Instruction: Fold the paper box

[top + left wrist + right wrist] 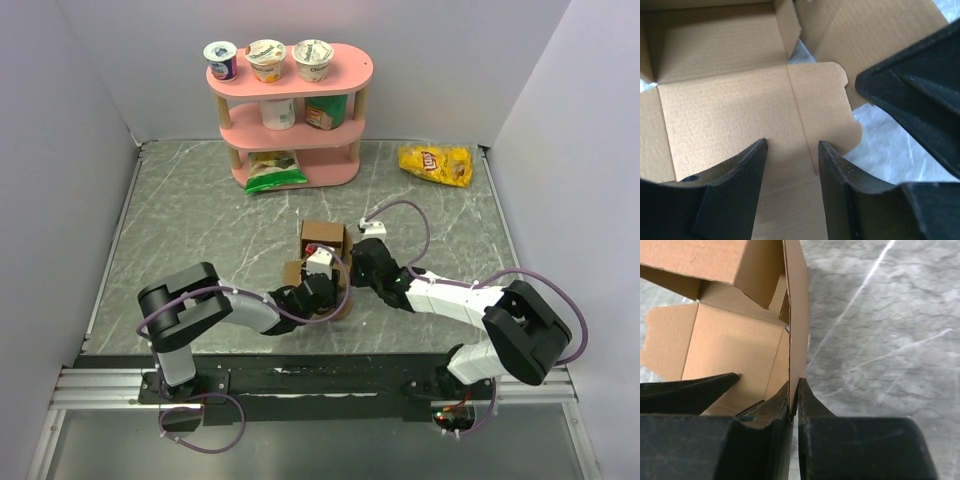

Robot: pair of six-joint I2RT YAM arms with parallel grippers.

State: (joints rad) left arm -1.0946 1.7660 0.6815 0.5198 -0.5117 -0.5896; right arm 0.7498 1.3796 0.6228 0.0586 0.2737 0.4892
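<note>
Right tool (794, 391) pinches an upright wall of the paper box (735, 347); left tool (792, 144) hovers half-spread over its flat panel.

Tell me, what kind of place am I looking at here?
Probably a robot test bench in a lab: two arms bolted at a marbled table's edge, plain white panels boxing it in, and a pink shelf of yogurt cups set out like props beyond a half-folded paper box.

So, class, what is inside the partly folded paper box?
Only bare brown cardboard shows inside the paper box, plus the inner finger of the right gripper, which pinches one wall. The part beneath the overhanging top flap is covered from view.
</note>
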